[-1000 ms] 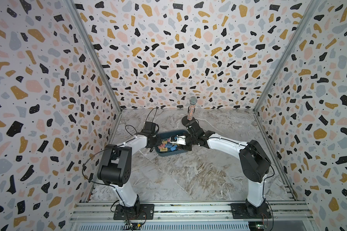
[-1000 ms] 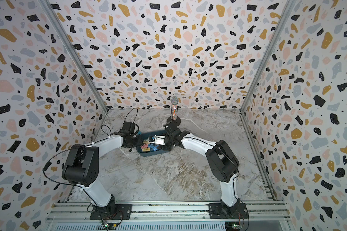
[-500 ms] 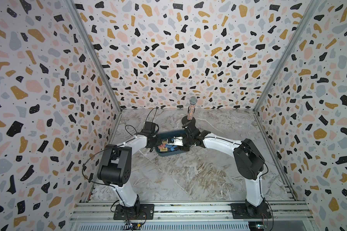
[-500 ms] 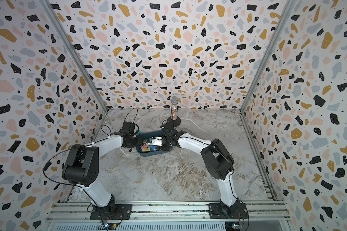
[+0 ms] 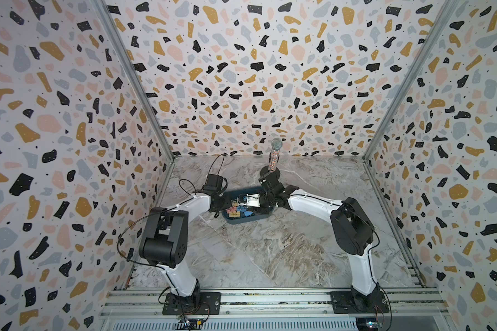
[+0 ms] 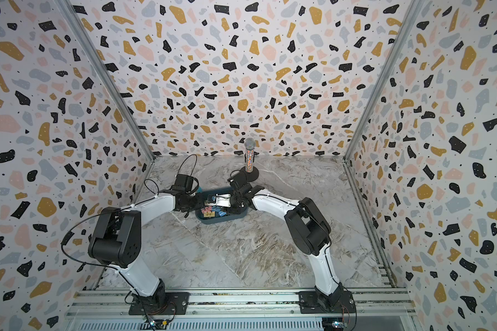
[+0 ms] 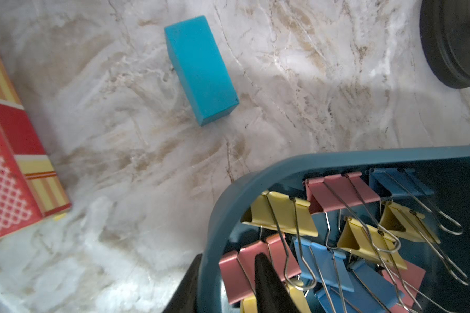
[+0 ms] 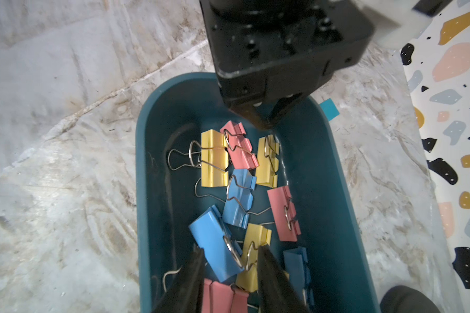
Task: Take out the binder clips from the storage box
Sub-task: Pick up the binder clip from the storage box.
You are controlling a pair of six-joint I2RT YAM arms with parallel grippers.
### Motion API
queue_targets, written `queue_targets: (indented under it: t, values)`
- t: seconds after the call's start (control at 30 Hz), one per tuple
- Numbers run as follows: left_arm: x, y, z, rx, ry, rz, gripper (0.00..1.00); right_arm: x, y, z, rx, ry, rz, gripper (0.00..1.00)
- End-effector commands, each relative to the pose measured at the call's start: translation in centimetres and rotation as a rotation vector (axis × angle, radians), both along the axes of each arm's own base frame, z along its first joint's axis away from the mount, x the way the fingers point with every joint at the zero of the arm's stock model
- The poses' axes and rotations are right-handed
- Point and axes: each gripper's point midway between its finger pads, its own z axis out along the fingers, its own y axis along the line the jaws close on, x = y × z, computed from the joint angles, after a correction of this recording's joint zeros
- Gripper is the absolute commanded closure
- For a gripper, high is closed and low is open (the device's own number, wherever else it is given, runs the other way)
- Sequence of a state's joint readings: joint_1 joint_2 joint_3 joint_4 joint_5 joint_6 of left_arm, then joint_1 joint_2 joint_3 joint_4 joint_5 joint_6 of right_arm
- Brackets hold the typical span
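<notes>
The dark teal storage box [image 5: 243, 221] [image 6: 216, 221] sits mid-table between both arms. Several blue, pink and yellow binder clips [image 5: 238, 210] [image 6: 212, 212] [image 8: 239, 176] lie inside it. My left gripper [image 7: 228, 257] [image 5: 223, 202] [image 8: 267, 119] is shut on the box's end wall [image 7: 215, 216], one finger outside and one inside over a pink clip [image 7: 242, 271]. My right gripper [image 8: 231, 249] [image 5: 243, 204] reaches into the box. Its open jaws stand on either side of a blue clip [image 8: 215, 241], next to a yellow clip [image 8: 255, 244].
A bright teal block [image 7: 201, 70] [image 8: 329, 108] and a red and yellow patterned box [image 7: 14, 173] lie on the marble table beyond the tub. A microphone on a round black base [image 5: 274, 156] [image 6: 250, 156] stands just behind the right wrist.
My right arm has reached further into the box toward the left arm, and its jaws have narrowed around the blue clip. The left arm has stayed still.
</notes>
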State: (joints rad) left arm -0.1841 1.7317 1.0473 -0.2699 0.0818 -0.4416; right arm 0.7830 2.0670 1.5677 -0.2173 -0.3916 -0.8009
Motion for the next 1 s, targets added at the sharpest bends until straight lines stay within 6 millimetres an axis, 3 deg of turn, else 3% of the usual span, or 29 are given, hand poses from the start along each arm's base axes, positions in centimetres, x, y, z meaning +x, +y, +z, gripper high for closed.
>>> queue_targets:
  t: [0.0, 0.27, 0.77, 0.97]
  values:
    - [0.1, 0.0, 1.4, -0.020, -0.030, 0.004, 0.67, -0.1, 0.6, 0.3, -0.005, -0.001, 0.016, 0.64]
    - [0.1, -0.1, 1.5, -0.023, -0.029, 0.002, 0.67, 0.1, 0.7, -0.4, -0.021, 0.005, 0.015, 0.66]
    - [0.0, -0.1, 1.6, -0.031, -0.027, 0.003, 0.67, 0.2, 0.9, -1.2, -0.042, 0.019, 0.018, 0.82]
    - [-0.2, -0.1, 1.7, -0.028, -0.027, 0.003, 0.67, 0.2, 0.8, -1.8, -0.055, 0.021, 0.021, 0.84]
